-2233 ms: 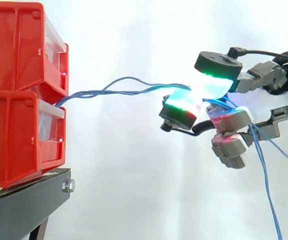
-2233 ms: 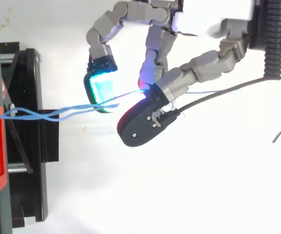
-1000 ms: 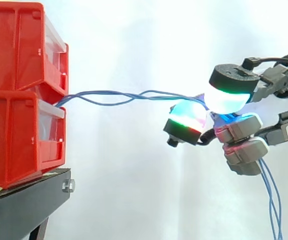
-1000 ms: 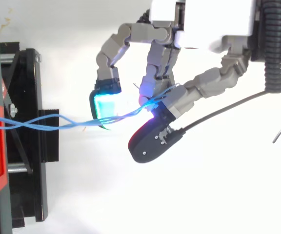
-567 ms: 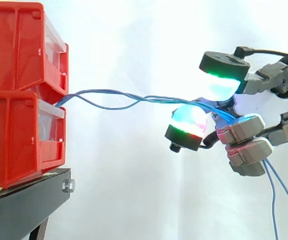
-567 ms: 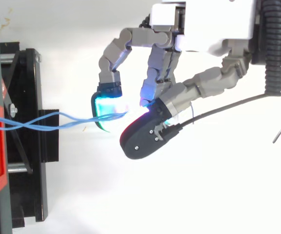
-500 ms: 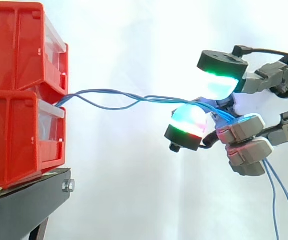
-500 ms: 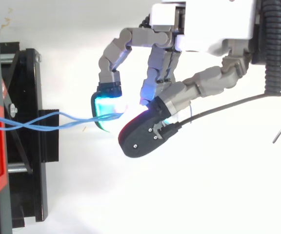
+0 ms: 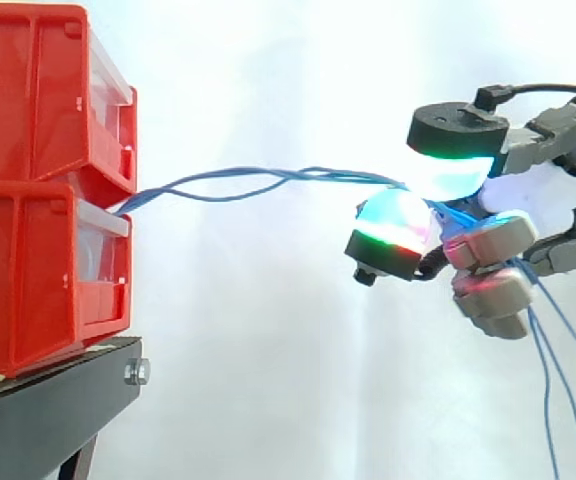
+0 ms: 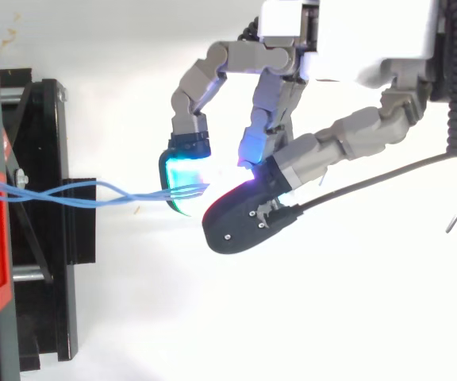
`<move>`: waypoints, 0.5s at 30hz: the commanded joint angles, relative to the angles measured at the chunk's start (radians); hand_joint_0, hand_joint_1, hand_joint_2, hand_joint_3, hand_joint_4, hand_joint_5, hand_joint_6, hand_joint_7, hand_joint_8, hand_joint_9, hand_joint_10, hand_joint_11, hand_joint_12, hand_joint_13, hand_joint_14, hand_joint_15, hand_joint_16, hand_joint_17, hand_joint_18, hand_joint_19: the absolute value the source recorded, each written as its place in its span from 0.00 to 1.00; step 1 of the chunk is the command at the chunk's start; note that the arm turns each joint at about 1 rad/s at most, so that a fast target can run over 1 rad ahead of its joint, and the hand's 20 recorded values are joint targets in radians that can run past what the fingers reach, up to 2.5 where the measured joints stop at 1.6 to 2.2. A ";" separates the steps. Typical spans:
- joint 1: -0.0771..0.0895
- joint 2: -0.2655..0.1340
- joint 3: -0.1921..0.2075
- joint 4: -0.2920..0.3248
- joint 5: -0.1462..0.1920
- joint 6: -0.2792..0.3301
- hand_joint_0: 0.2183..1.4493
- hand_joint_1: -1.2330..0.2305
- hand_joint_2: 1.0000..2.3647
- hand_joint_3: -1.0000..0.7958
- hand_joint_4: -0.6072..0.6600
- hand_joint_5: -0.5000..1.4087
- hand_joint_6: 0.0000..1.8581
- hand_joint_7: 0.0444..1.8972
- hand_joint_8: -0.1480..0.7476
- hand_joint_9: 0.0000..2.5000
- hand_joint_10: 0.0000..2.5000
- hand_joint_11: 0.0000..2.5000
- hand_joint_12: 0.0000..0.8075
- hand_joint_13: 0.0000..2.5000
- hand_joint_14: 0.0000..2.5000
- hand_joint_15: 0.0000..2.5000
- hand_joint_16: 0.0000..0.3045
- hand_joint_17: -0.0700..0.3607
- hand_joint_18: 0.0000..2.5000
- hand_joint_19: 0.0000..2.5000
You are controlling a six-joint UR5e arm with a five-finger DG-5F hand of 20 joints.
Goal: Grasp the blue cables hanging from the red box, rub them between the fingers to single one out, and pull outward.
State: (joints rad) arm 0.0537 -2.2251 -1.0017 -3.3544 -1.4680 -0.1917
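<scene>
The hand is in from the right of the side view, fingers curled in tight, and it has the blue cables in its grip. The pinch sits between two glowing fingertips: one pad on top, showing green and cyan under its black cap, and one pad below, lit cyan and magenta with a green and red band. The strands run straight into the narrow gap between them. The other fingers are folded in beneath, lower and to the right, with a red glow on their pads.

From above, the hand comes down from the top edge. A cyan pad meets the cables from one side and a black-backed fingertip closes from the other, so the bundle disappears from view right at that nip.

Behind the pinch, loose blue strands drop past the folded fingers and run off the bottom edge of the side view.

Towards the left, the cables stretch roughly level through open air, rising in a slight arch, the strands loosely twisted and crossing one another. In the top view they cross over the black stand.

They end at the red bins, two stacked, and come out at the front where the upper bin meets the lower one. The bins sit on the black stand, with the white curtain behind it all.
</scene>
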 commanded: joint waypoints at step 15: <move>0.000 0.001 0.000 -0.011 -0.012 0.000 0.39 0.23 0.00 0.28 0.25 0.18 0.48 0.53 0.34 0.27 0.01 0.20 0.33 0.26 0.01 0.23 0.11 0.34 0.19 0.18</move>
State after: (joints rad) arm 0.0537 -2.2236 -1.0017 -3.3655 -1.4801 -0.1917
